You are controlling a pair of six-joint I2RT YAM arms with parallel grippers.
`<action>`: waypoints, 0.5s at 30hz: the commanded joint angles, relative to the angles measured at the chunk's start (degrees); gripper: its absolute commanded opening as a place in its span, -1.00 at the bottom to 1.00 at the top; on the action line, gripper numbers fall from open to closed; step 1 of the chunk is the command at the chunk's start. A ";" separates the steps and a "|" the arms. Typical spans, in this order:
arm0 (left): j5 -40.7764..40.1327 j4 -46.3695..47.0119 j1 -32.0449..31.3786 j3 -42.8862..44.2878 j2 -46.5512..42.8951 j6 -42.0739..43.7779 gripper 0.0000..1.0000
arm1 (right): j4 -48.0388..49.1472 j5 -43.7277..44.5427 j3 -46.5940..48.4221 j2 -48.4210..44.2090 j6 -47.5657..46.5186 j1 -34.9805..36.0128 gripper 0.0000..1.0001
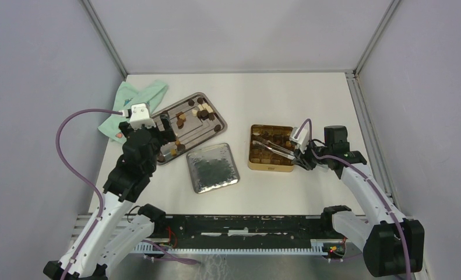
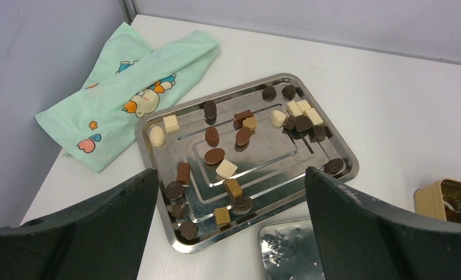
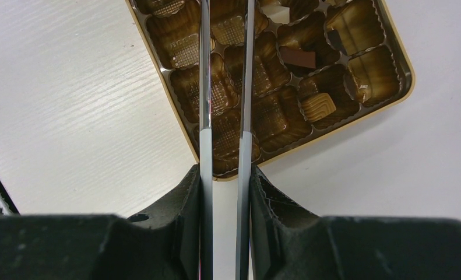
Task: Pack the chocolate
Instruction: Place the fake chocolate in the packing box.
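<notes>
With the right gripper (image 3: 225,192) clamped on tongs (image 3: 206,151) above the gold tin (image 3: 365,73), only a few cups filled. Loads of chocolate (image 2: 214,156) left on the steel tray (image 2: 268,146) below the wide-open left gripper (image 2: 231,175). Early days.

Mirror-polished metal tray (image 2: 268,151); smooth, faintly glossy chocolate (image 2: 214,156); soft printed cloth (image 2: 140,76); matt white bench (image 2: 391,99); shiny metal tongs (image 3: 204,70); glossy brown plastic insert (image 3: 274,119) in gold tin (image 1: 268,166).
</notes>
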 commanded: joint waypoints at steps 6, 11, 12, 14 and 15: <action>0.25 1.97 0.39 0.06 -0.12 1.89 0.99 | 0.16 0.10 0.72 1.21 -1.35 0.11 -0.36; 0.34 1.93 0.35 0.10 -0.23 1.90 0.99 | 0.07 0.15 0.75 1.45 -1.52 0.26 -0.24; 0.34 1.98 0.36 0.06 -0.16 1.87 0.99 | 0.09 0.10 0.75 1.41 -1.52 0.29 -0.21; 0.34 1.93 0.37 0.06 -0.20 1.90 0.99 | -0.03 -0.12 0.75 1.40 -1.52 0.29 -0.17; 0.36 1.94 0.38 0.06 -0.21 1.87 0.99 | -0.04 -0.16 0.75 1.46 -1.52 0.24 -0.16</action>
